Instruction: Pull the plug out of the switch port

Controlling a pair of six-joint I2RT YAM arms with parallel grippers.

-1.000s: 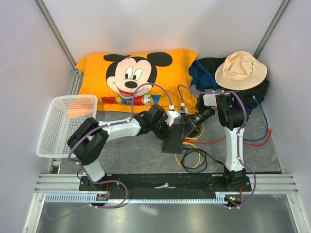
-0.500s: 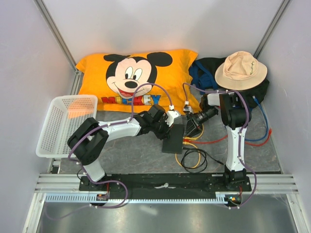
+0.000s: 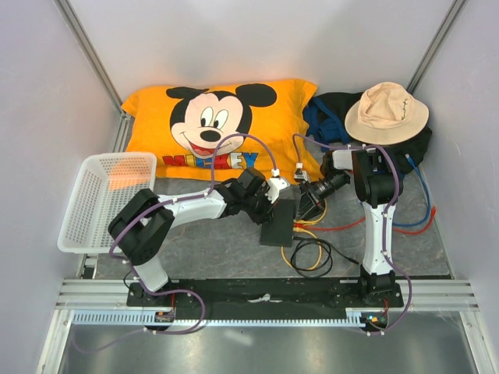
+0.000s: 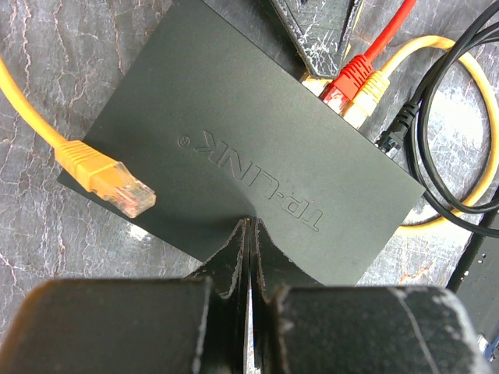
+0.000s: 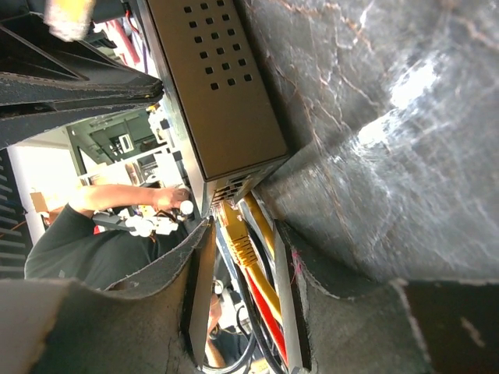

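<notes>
The switch (image 3: 278, 222) is a flat black box (image 4: 257, 148) lying on the grey table between both arms. My left gripper (image 4: 251, 222) is shut, its tips resting on the switch's top face near its edge. A yellow plug (image 5: 238, 238) sits in a port on the narrow edge of the switch (image 5: 218, 86), with a red plug (image 4: 347, 82) beside it. My right gripper (image 5: 243, 227) straddles the yellow plug, jaws open with a gap on one side. A loose yellow plug (image 4: 109, 178) hangs above the switch's top.
An orange Mickey pillow (image 3: 218, 125) lies at the back, with a white basket (image 3: 105, 199) on the left. A beige hat (image 3: 386, 111) rests on dark cloth at the back right. Black (image 3: 312, 253), yellow and red cables trail right of the switch.
The right gripper's jaws have narrowed round the yellow plug, and the right arm shifted slightly to the right. The left gripper has stayed shut on top of the switch.
</notes>
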